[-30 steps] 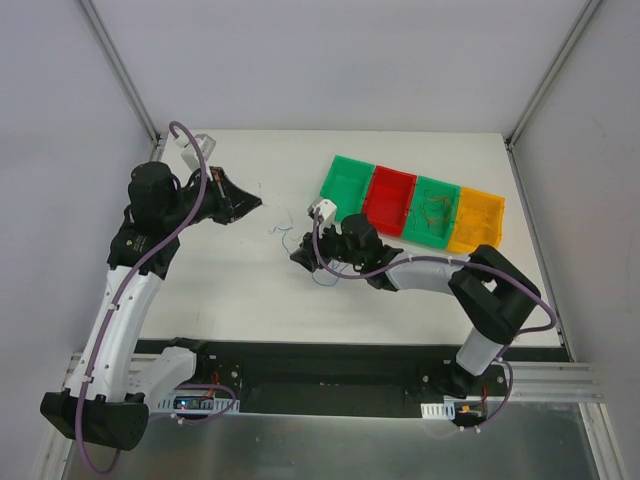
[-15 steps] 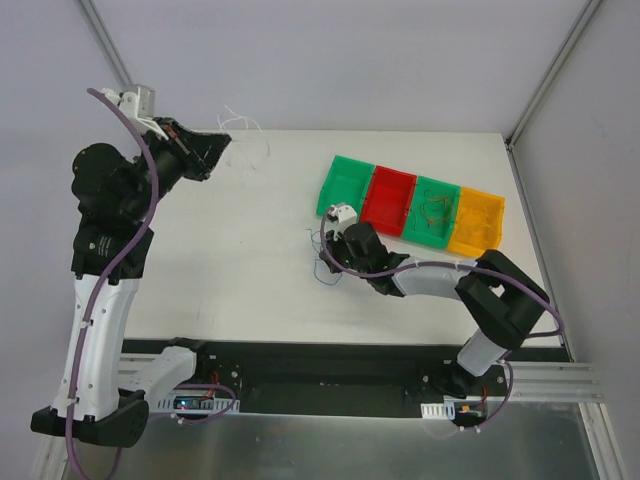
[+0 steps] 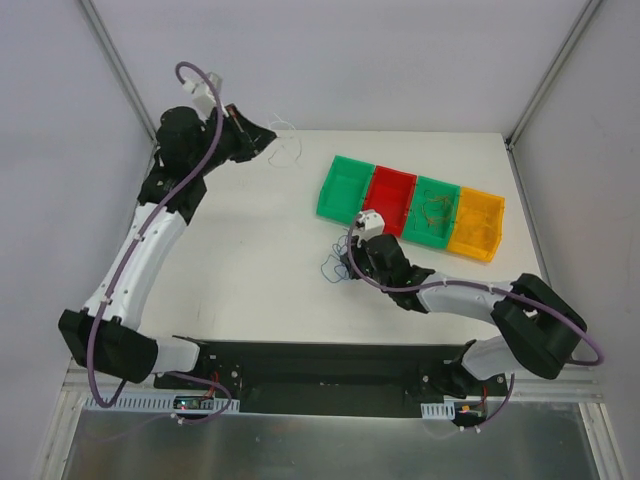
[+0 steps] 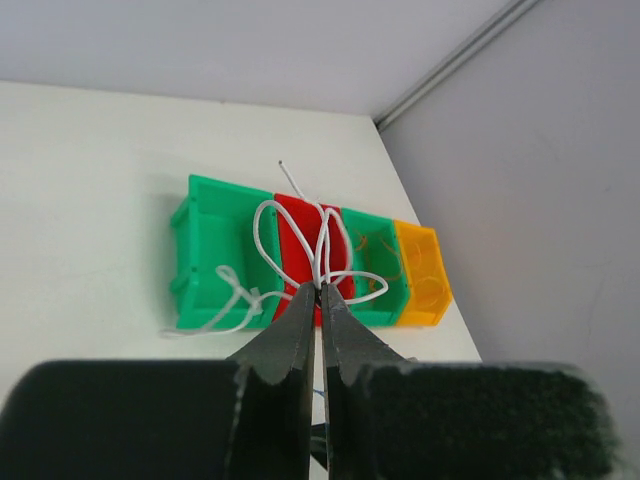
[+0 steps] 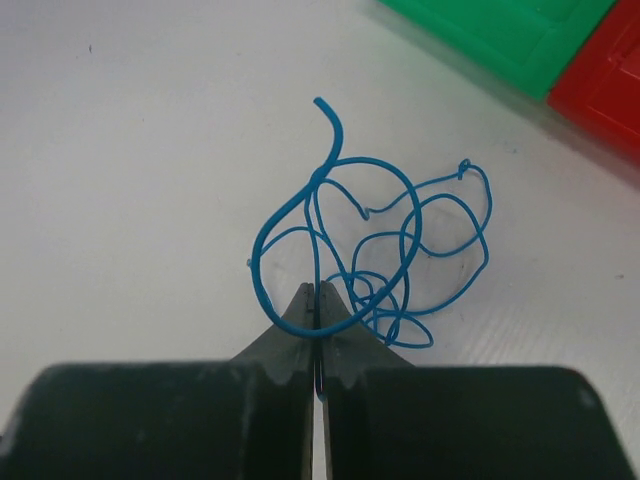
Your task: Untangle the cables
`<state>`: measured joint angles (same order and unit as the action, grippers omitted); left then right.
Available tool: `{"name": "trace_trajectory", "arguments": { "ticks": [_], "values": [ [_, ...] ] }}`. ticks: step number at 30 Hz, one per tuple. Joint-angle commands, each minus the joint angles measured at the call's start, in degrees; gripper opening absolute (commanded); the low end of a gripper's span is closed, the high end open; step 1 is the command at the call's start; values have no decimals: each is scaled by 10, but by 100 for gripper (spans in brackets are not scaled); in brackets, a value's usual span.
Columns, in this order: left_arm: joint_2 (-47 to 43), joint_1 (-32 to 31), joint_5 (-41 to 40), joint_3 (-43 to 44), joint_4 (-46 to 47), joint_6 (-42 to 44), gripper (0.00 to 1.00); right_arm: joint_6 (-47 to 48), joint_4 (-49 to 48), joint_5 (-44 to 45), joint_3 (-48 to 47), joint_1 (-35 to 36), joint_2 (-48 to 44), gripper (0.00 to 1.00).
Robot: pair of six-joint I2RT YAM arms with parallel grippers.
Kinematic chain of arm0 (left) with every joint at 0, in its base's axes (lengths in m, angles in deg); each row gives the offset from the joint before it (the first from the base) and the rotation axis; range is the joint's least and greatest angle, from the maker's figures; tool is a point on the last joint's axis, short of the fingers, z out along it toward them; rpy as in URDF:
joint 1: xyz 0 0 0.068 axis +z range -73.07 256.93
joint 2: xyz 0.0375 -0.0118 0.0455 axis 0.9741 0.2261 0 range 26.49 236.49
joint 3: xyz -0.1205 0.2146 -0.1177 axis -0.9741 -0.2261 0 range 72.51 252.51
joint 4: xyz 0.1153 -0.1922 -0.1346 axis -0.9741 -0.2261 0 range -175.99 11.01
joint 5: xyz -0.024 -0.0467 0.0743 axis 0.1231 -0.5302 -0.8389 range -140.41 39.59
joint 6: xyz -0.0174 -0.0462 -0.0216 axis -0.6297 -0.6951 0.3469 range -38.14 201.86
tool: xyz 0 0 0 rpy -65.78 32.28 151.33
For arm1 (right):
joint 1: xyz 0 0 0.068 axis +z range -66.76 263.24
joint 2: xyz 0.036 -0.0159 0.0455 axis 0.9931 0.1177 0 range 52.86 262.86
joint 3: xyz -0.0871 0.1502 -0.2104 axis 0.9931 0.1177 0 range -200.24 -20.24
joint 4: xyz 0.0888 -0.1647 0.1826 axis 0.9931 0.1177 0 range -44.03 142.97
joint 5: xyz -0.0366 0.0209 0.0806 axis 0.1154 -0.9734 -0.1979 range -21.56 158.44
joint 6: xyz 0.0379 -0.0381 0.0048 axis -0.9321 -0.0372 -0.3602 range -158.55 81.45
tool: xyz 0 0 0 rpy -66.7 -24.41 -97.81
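My left gripper [image 3: 268, 138] is raised over the table's far left part. It is shut on a thin white cable [image 3: 286, 142], whose loops hang from the tips in the left wrist view [image 4: 262, 232], where the gripper [image 4: 320, 290] shows closed jaws. My right gripper [image 3: 343, 268] is low at the table's middle. It is shut on a tangled blue cable [image 3: 329, 268], which lies in loops on the table ahead of the gripper [image 5: 318, 290] in the right wrist view [image 5: 372, 165]. Thin orange and red strands [image 3: 437, 211] lie in a green bin.
Several bins stand in a row at the back right: green [image 3: 346, 186], red [image 3: 389, 199], green [image 3: 452, 226], yellow [image 3: 477, 224]. The row also shows in the left wrist view [image 4: 214, 250]. The green bin [image 5: 500, 30] and red bin [image 5: 605, 85] corners lie beyond the blue cable.
My left arm lifted the white cable away from the blue one and swung it to the back, then right. My right gripper shut on the blue cable and slid right with it.
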<state>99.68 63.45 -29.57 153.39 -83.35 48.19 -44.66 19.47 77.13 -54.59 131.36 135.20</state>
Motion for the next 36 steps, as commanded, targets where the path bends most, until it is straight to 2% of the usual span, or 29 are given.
{"name": "trace_trajectory", "arguments": {
  "ticks": [1, 10, 18, 25, 29, 31, 33, 36],
  "values": [
    [48, -48, 10, 2, 82, -6, 0, -26, -62, 6, 46, 0, -55, 1],
    [241, -106, -11, 65, 102, 38, 0, -46, -123, 76, 141, -1, -150, 0],
    [423, -135, 2, 165, 102, 63, 0, -44, -130, 63, 133, -8, -133, 0],
    [496, -139, -14, 206, 74, 60, 1, -50, -130, 50, 133, -19, -133, 1],
    [493, -139, -1, 211, 55, 63, 27, -54, -130, 38, 128, -28, -123, 0],
    [476, -139, 23, 201, 48, 66, 48, -55, -130, 32, 126, -29, -119, 0],
    [448, -139, 46, 184, 49, 68, 62, -56, -130, 29, 125, -29, -116, 0],
    [389, -139, 40, 141, 48, 71, 66, -57, -130, 30, 125, -30, -115, 0]
  ]
}}
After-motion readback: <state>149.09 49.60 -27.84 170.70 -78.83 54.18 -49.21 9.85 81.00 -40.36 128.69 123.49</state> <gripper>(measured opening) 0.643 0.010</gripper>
